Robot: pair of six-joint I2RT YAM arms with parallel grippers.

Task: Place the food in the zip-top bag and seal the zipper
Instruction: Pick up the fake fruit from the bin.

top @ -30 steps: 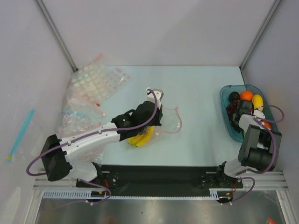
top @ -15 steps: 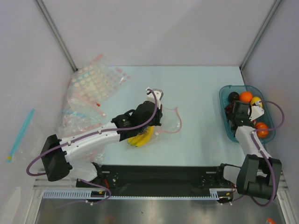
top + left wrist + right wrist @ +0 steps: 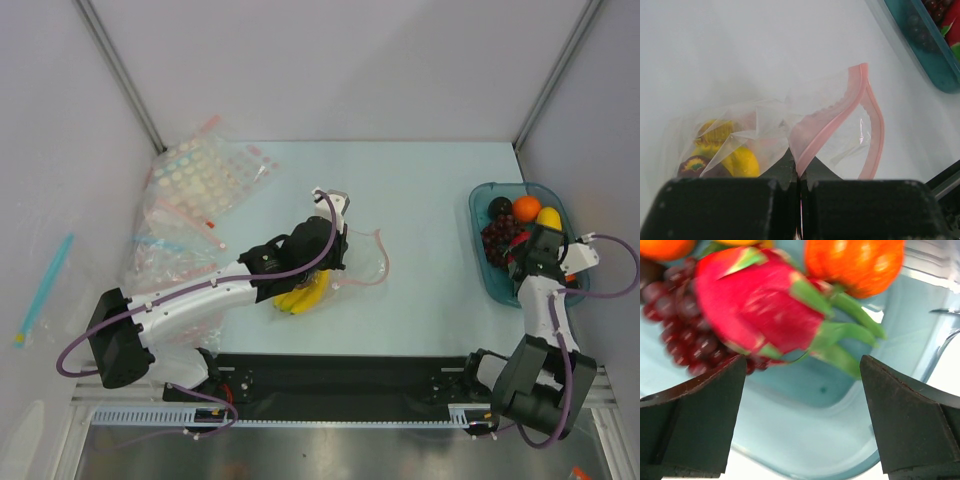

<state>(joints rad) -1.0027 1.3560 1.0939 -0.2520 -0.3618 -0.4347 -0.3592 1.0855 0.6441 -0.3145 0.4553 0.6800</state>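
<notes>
**Worktop** (image 3: 430, 180): pale surface on which all items are carried.

**Zip-top bag** (image 3: 365, 258): clear and crinkled, laid near the middle of the worktop, just in front of the left arm. The mouth is turned toward the tray side and is seen gaping in the left wrist view.

**Zipper** (image 3: 866, 107): pink-red strip, arched open in a loop. One end is pinched between the fingers of the left tool.

**Left tool** (image 3: 799, 176): clenched on the zipper, the jaws pressed together.

**Banana bunch** (image 3: 305, 293): yellow, lodged in the bag by the left wrist.

**Dark purple-brown fruit** (image 3: 692, 165): held inside the bag, touching the yellow pieces.

**Teal tray** (image 3: 484, 262): set at the right edge of the worktop, well apart from the bag.

**Dragon fruit** (image 3: 755, 305): pink with green scales, lying in the tray on a grape cluster (image 3: 675, 290).

**Orange fruit** (image 3: 855, 262): lodged just beside the dragon fruit.

**Right tool** (image 3: 800, 407): released, the jaws spread wide over the tray. Nothing is gripped, and the dragon fruit lies just ahead.

**Spare bags** (image 3: 195, 195): heaped at the far left.
</notes>
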